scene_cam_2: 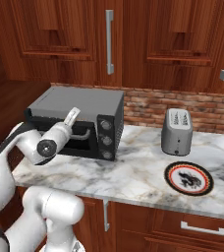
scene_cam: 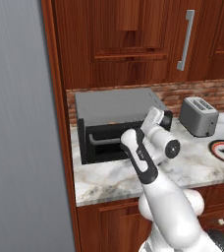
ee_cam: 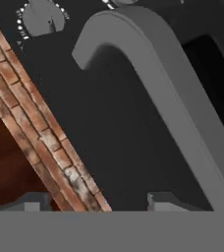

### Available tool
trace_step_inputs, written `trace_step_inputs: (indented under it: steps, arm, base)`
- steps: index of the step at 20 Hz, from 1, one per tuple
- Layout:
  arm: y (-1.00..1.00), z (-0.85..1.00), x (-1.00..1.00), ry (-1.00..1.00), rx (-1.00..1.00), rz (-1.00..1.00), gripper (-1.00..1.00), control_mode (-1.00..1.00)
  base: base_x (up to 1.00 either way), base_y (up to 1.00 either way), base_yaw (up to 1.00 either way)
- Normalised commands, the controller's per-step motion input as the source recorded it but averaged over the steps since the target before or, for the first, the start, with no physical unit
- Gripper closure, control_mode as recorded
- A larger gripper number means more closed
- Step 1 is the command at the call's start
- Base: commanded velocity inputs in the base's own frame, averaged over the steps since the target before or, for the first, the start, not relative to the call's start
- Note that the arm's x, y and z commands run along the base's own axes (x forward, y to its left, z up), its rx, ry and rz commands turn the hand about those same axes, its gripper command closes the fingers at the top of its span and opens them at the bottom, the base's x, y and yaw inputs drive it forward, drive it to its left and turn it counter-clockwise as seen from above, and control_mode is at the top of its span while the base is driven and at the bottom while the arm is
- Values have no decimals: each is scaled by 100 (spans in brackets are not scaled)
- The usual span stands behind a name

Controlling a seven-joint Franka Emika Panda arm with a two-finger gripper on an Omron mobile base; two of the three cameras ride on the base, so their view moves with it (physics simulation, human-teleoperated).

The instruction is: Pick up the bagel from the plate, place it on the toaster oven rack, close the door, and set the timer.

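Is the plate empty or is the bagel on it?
Empty: the plate shows only its patterned centre in the right base view, no bagel on it.

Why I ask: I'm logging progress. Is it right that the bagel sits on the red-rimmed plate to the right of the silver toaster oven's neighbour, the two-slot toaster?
Not quite. The plate carries no bagel; the right base view shows its patterned centre bare. The rest holds: it lies on the counter by the toaster, slightly to its right.

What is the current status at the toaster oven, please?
Hand up close against the door, by its handle; grip unclear. Plate bare, no bagel on it. Nothing in the way.
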Motion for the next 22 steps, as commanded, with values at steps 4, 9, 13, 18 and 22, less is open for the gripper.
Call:
trace_step_inputs:
  steps: [4,9,13,18,22]
  arm:
    - [51,-8,58,0,7,-31,-100,-100]
    - [50,-1,61,0,7,-31,-100,-100]
    - [42,0,51,0,7,-30,-100,-100]
    - [37,0,50,0,8,-29,-100,-100]
    - [24,46,23,0,13,-22,-100,-100]
  base:
    - [0,0,0]
    - [0,0,0]
    - [0,0,0]
    - [0,0,0]
    - [0,0,0]
